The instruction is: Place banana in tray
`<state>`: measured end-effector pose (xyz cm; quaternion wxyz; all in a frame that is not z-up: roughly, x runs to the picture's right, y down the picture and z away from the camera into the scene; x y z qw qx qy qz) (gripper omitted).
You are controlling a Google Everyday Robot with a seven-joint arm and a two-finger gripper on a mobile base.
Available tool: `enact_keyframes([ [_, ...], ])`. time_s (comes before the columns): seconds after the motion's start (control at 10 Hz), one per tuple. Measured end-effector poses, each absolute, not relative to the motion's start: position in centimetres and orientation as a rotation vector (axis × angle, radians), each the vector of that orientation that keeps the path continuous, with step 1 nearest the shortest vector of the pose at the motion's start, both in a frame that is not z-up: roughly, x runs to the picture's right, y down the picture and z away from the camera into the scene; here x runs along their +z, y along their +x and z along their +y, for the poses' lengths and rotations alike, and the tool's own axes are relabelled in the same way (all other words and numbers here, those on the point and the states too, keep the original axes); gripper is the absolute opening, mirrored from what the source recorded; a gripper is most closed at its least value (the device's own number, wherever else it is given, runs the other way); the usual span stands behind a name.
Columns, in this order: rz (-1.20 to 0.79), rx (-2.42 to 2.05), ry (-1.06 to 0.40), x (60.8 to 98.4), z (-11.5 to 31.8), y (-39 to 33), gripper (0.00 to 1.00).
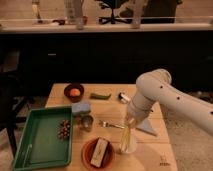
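One banana [125,139] hangs almost straight down from your jaws, which seem squeezed tight on its top, over the worktop [151,153]; the tray [42,145] sits well apart, leftward.

I count one large green plastic tray [40,146], one round orange plate [85,155], one long pale yellow banana [126,137], and my one gripper [130,120] clamped on its top, right of the plate.

White arm [167,97] extended from frame right, elbow raised, forearm angled down, gripper [131,121] pointed downward at centre, closed on banana [126,140] hung beneath.
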<state>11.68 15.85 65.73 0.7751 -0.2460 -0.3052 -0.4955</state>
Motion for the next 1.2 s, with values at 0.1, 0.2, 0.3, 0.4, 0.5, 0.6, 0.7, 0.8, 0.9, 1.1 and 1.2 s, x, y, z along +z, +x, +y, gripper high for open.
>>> enact_keyframes([
  [0.1,-0.660,-1.071,-0.533,65.7,15.9,11.8,0.00],
  [0.2,-0.660,-1.072,-0.535,65.7,15.9,11.8,0.00],
  [0.3,-0.662,-1.075,-0.534,65.7,15.9,11.6,0.00],
  [0.4,-0.662,-1.075,-0.533,65.8,15.8,11.6,0.00],
  [0.5,-0.665,-1.072,-0.532,65.8,15.9,11.6,0.00],
  [0.6,-0.683,-1.078,-0.526,66.1,16.1,11.5,0.00],
  [0.7,-0.705,-1.086,-0.514,66.4,16.2,10.7,0.00],
  [0.8,-0.728,-1.091,-0.503,66.7,16.2,9.7,0.00],
  [0.9,-0.767,-1.103,-0.483,67.3,16.1,7.6,0.00],
  [1.1,-0.820,-1.126,-0.449,68.1,15.7,4.0,0.00],
  [1.2,-0.842,-1.139,-0.427,68.6,15.2,2.2,0.00],
])
